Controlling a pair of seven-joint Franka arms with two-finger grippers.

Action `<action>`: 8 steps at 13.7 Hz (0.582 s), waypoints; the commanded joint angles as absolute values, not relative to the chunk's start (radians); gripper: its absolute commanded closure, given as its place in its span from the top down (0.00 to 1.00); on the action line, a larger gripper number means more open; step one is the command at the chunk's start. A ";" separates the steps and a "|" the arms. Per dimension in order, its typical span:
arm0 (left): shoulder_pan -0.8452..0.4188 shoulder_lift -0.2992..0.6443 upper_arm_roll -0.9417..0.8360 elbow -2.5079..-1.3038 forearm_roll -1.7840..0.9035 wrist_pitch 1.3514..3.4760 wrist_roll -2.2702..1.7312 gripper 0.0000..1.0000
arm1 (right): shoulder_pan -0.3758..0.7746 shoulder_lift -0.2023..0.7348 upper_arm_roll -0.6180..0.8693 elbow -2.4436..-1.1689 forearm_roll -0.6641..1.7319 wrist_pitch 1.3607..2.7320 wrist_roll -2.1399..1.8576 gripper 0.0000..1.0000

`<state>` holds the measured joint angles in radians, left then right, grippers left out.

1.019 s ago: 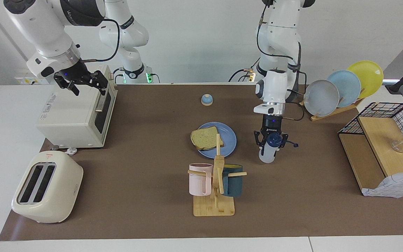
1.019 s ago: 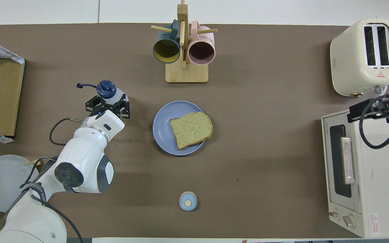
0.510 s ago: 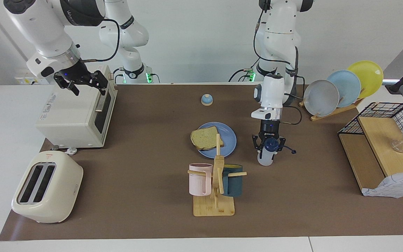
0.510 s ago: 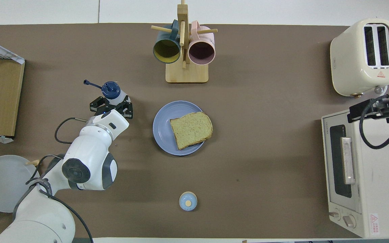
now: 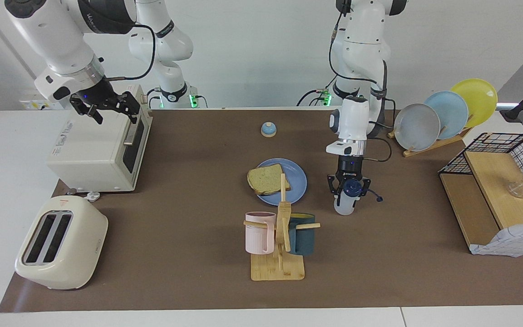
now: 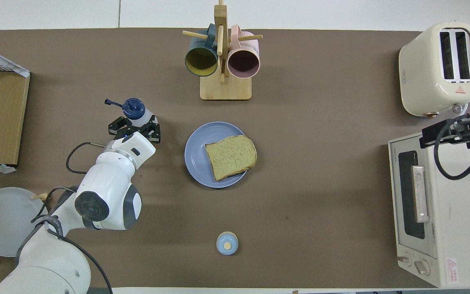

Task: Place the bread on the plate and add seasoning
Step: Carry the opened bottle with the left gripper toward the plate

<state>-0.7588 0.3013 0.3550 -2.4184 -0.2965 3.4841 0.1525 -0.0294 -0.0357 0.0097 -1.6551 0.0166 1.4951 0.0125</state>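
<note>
The bread (image 5: 267,179) (image 6: 231,156) lies flat on the round blue plate (image 5: 297,184) (image 6: 196,155) at the middle of the table. The seasoning (image 5: 345,206) (image 6: 133,108), a translucent white bottle with a navy looped cap, stands roughly upright beside the plate, toward the left arm's end. My left gripper (image 5: 347,191) (image 6: 135,127) comes down from above and is shut on the bottle just under its cap. Whether the bottle's base touches the table does not show. My right gripper (image 5: 114,113) waits open over the toaster oven with nothing in it.
A wooden mug rack (image 5: 279,254) with a pink and a teal mug stands farther from the robots than the plate. A small blue bell (image 5: 268,130) sits nearer. Toaster oven (image 5: 93,150) and toaster (image 5: 61,243) fill the right arm's end; a plate rack (image 5: 443,116) and wire shelf (image 5: 497,190) fill the left arm's end.
The left gripper has shifted the seasoning bottle slightly toward the plate and brought it more upright; over the last half second it has barely moved. The right arm has stayed still.
</note>
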 commanded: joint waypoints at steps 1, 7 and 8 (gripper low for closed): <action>-0.779 0.256 0.364 -2.398 -0.302 3.463 0.129 0.00 | -0.040 -0.035 0.015 -1.647 0.021 1.485 -0.006 1.00; -0.847 0.023 0.367 -2.185 -0.195 2.613 0.327 0.00 | -0.040 -0.035 0.015 -1.647 0.021 1.485 -0.006 1.00; -0.847 0.021 0.362 -2.116 -0.136 2.474 0.328 0.00 | -0.040 -0.035 0.015 -1.647 0.021 1.485 -0.006 1.00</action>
